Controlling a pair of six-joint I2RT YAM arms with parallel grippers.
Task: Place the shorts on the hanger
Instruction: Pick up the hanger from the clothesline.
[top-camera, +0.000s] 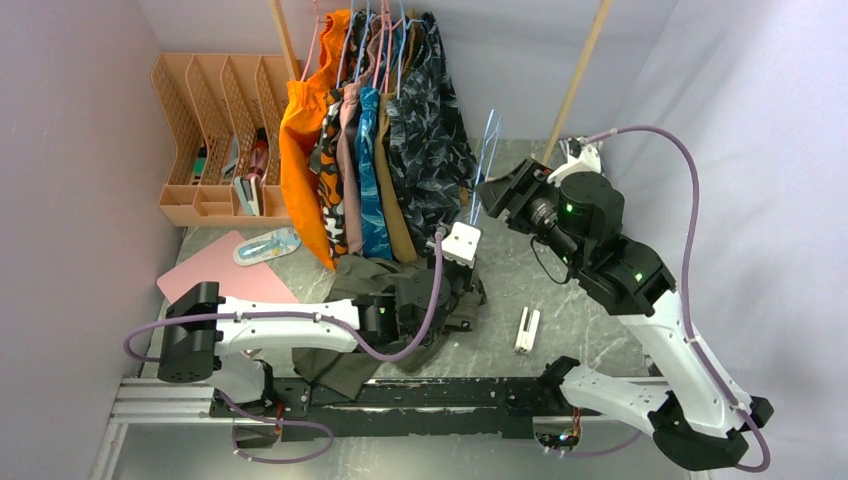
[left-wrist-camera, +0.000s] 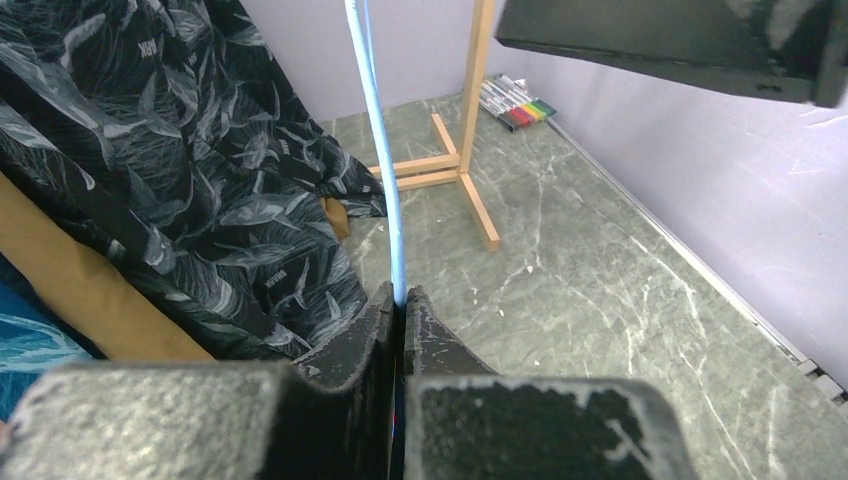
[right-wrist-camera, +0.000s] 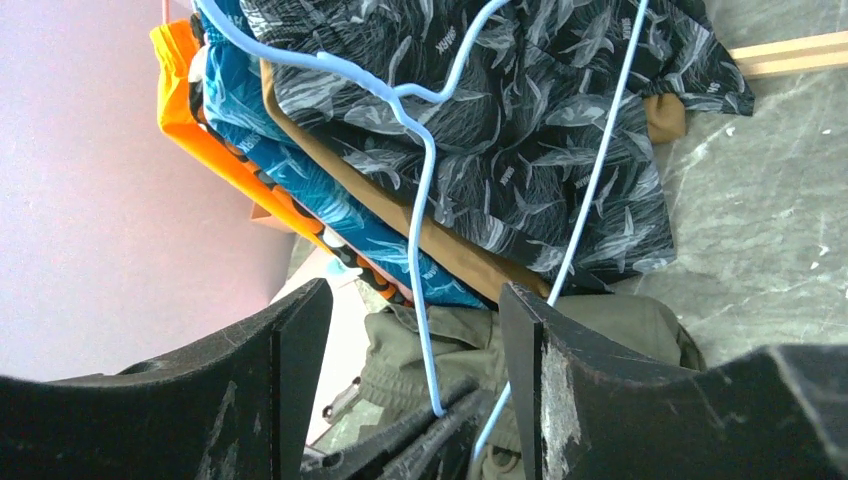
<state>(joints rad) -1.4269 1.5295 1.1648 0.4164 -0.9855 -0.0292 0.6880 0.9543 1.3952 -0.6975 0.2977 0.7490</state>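
Note:
The light-blue hanger stands upright over the table. My left gripper is shut on its lower wire. In the left wrist view the wire rises straight out of the shut jaws. My right gripper is open just right of the hanger. In the right wrist view its fingers stand wide apart, and two hanger wires run between them. The olive-green shorts lie crumpled on the table under my left arm. They also show behind the wires as olive fabric.
A rack of hung garments, orange through dark camouflage, stands close behind the hanger. Its wooden frame has markers beside it. A peach file organiser and a pink board lie at left, a white clip at front.

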